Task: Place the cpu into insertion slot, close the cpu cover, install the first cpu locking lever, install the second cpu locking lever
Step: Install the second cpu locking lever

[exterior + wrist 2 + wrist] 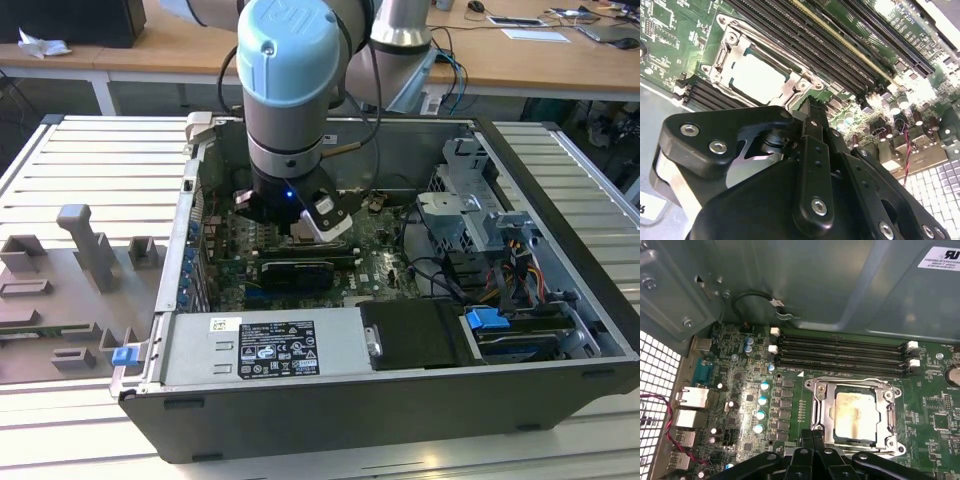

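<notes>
The cpu point(856, 412) lies flat in the insertion slot point(896, 447) on the green board, its pale face showing through the square cut-out. The cpu cover point(823, 410) is down around it, a dull-silver frame. In the second wrist view the cpu point(757, 77) and cpu cover point(796, 89) sit just beyond the black fingertips. My gripper point(814, 436) hovers at the socket's edge, its fingers pressed together with nothing between them. From outside, the gripper point(298, 218) is deep inside the computer case. I cannot tell how the locking levers stand.
Black memory slots point(840, 352) run along one side of the socket. The metal case wall point(830, 285) and a looped cable point(757, 302) stand close behind. A long black card point(300, 268), a power supply point(265, 345) and drive bays point(490, 230) crowd the case.
</notes>
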`<state>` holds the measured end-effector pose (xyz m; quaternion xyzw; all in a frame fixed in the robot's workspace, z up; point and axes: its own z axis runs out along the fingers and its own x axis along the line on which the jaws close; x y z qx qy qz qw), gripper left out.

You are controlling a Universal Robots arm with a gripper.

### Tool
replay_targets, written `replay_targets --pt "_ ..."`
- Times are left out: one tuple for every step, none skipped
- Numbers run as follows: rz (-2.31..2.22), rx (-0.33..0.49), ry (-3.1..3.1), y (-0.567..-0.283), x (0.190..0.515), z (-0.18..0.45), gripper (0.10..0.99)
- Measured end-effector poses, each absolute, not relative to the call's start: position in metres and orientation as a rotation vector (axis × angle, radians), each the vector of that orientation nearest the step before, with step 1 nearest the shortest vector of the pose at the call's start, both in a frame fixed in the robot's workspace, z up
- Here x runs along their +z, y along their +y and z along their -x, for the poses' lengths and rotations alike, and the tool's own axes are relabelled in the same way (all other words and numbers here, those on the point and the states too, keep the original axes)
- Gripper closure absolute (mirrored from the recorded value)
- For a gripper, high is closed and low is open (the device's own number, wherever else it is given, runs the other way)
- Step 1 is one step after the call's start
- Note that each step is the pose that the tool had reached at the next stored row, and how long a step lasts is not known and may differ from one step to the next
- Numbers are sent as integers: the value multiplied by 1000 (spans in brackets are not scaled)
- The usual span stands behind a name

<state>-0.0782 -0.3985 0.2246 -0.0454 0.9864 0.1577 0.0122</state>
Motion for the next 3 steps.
replay_targets --pt "142 492 3075 -399 226 78 980" --pt "142 492 3075 -399 228 78 980" --pt "142 492 3075 -399 230 78 980"
